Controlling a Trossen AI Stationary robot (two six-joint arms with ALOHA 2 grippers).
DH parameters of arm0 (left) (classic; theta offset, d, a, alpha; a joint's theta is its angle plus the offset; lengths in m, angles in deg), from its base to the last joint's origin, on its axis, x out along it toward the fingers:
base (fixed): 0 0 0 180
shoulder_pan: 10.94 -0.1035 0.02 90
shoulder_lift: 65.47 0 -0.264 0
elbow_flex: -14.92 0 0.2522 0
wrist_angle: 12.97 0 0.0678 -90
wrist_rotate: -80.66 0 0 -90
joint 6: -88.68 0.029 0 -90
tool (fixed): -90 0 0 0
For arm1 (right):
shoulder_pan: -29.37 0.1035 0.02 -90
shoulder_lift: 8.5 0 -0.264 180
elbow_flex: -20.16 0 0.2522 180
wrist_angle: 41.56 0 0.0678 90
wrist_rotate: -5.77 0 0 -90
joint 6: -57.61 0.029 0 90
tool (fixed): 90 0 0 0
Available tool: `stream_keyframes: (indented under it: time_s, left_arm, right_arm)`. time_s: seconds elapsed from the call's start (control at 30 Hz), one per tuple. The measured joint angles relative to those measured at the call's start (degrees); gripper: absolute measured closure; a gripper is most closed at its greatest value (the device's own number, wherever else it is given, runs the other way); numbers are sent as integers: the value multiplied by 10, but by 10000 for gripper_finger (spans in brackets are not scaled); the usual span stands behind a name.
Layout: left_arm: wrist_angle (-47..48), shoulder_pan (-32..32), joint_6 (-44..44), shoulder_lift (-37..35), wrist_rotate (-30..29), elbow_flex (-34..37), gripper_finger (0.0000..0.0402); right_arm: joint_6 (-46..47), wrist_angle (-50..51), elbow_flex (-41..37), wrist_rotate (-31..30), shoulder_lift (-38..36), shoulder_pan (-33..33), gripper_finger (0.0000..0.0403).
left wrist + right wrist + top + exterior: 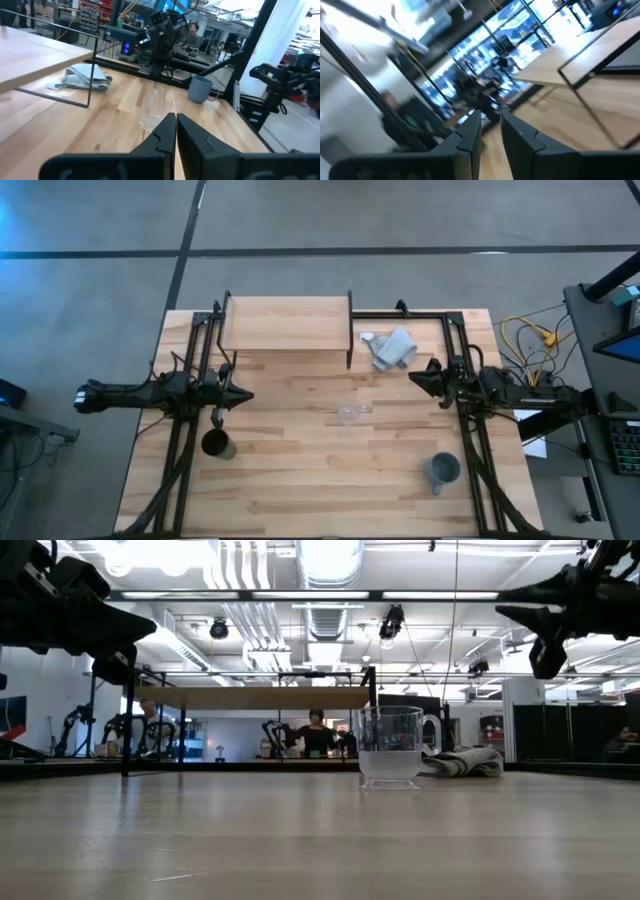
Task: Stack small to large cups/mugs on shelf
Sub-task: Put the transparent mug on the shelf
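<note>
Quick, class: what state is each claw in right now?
Left claw: closed, holding nothing, raised above the table.
Right claw: slightly open, holding nothing.

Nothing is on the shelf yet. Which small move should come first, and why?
Probably the left end effector should move toward the glass cup. This smallest cup stands mid-table, apart from the mug and black cup, and the left wrist view already faces it. The shelf is bare; neither end effector holds anything.
</note>
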Motion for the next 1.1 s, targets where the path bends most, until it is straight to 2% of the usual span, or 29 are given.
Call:
stream_keyframes:
  time_s: [0.1,0.37,0.57,0.77,0.97,1.1]
  left_arm:
    - [0,0,-2,0,0,0,402]
    - [-66,0,-34,0,-3,0,402]
    - [-89,0,-33,0,-4,0,402]
    - [-184,0,-33,8,-31,-4,402]
    - [-175,0,-24,52,-62,-88,402]
    - [-67,0,24,114,-64,-192,402]
  right_arm:
    - [31,-38,0,0,0,0,335]
    - [28,-165,0,-35,0,0,335]
    - [46,-174,0,-35,0,0,335]
    - [107,-179,0,-36,8,0,335]
    - [125,-180,34,-35,30,0,335]
    - [52,-178,103,-20,71,0,335]
